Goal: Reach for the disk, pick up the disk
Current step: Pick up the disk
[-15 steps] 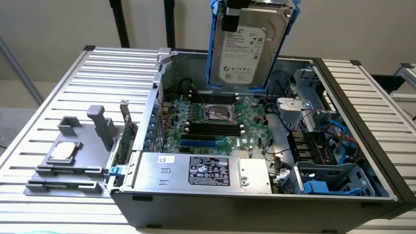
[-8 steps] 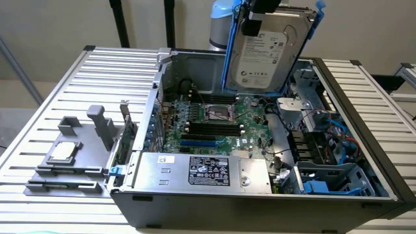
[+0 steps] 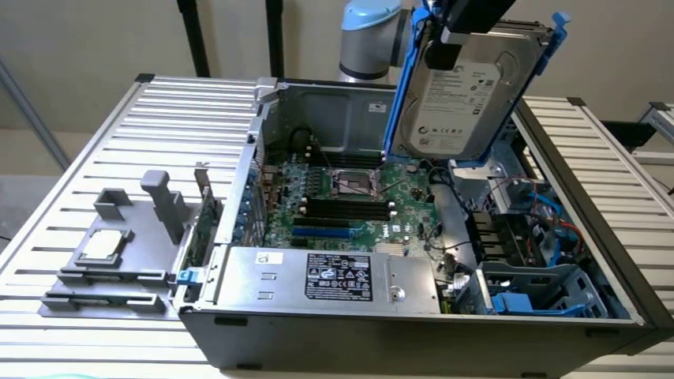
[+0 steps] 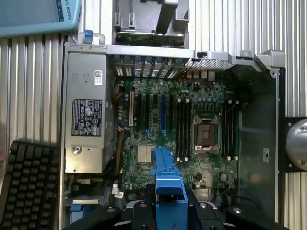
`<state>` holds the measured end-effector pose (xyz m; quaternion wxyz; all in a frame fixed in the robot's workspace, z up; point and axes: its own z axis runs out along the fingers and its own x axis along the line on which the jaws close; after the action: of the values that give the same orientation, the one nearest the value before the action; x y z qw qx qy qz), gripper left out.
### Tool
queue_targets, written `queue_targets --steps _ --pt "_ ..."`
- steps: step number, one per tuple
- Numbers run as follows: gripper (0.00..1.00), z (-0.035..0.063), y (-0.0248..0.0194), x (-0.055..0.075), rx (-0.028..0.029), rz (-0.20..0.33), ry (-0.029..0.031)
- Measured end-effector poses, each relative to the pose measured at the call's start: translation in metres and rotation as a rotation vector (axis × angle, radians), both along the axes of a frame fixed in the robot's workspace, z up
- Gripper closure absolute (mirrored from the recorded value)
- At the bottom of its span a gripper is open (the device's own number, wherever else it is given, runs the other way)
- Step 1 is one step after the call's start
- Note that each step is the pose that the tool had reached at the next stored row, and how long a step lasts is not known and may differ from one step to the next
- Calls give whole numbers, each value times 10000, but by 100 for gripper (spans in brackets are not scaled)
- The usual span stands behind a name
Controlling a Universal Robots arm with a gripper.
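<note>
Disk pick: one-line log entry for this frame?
stage: lifted | gripper: shut on disk | disk: tilted, above open PC case | chip: on grey fixture

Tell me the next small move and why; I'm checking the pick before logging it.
Probably a short, straight lift higher. The gripper holds the disk upright by its blue frame above the open computer case, but its lower edge hangs near the motherboard and cables, so more clearance seems prudent before anything else.

I see the disk [image 3: 471,95] hanging from the gripper [image 3: 471,20] above the open computer case [image 3: 421,316]; the motherboard [image 3: 348,207] lies inside, the fixture tray [image 3: 116,253] beside it on the exterior view's left.
</note>
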<state>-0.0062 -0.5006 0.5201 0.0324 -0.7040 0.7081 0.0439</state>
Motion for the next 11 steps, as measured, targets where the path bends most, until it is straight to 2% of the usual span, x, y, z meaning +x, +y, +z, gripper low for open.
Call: queue_targets --steps 11 --pt "67 1 -322 175 4 0 0"
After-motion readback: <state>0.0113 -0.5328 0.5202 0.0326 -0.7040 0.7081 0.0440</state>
